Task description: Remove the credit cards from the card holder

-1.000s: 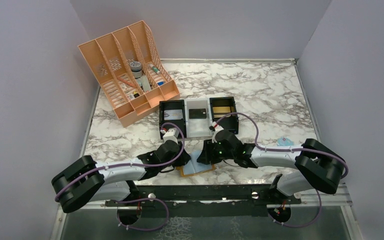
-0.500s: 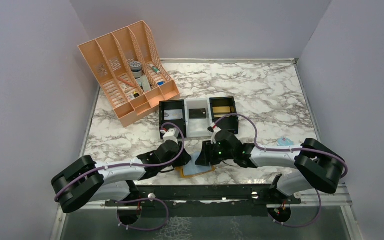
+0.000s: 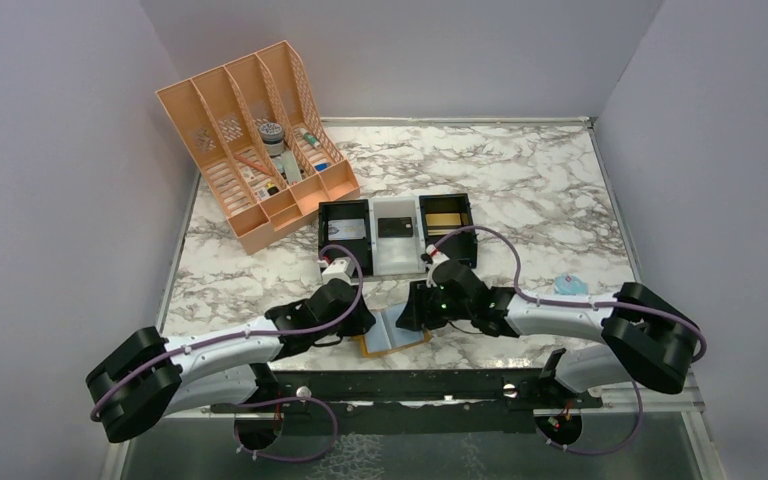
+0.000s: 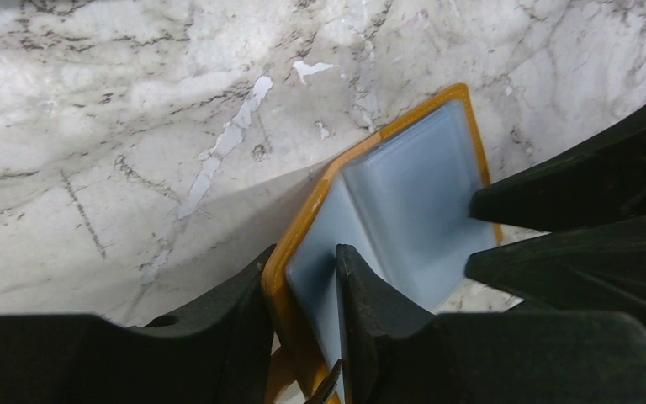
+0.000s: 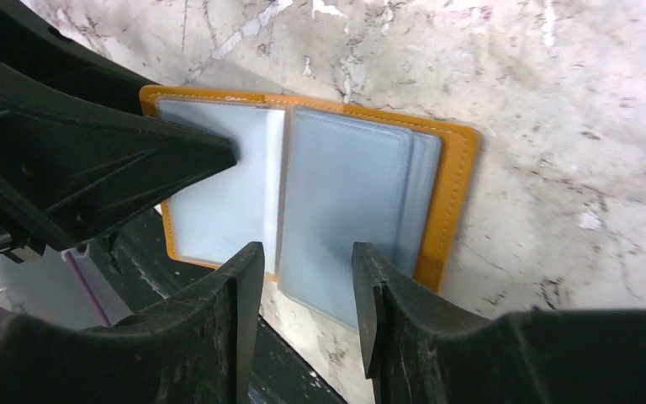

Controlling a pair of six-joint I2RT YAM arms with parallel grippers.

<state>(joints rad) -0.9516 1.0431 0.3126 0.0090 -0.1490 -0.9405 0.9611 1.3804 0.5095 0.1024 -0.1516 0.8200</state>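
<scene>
Your left arm (image 3: 220, 345) had stretched out since half a second earlier, its elbow dropping toward the near-left corner, while its pincer barely shifted. That left pincer (image 4: 304, 261) was pinching the holder (image 5: 345, 185) by its left half: one finger under the tan cover and one on the pale inner panel, so that half stood tilted up off the worktop (image 5: 572, 101).

The holder lay open like a book near the front edge, between your two arms, with its right half flat on the marble. You could hardly tell the cards (image 5: 426, 198) from the pockets. Only a stepped pale strip along the right half's outer side looked like one.

Your right pincer (image 5: 307, 248) was spread, its fingers hovering over the near edge of the right panel and gripping nothing that I could see.

I judged the holder light and floppy, likely to lift or slide with any pull, so the left pinch mattered as an anchor. The cards looked thin, stiff and slick, and probably sat snug in their pockets. The best hold seemed to be a flat pinch on whatever card edge stood proud of the pocket, drawn straight along the pocket's mouth. A tilted pull risked bending the card or dragging the panel with it.
</scene>
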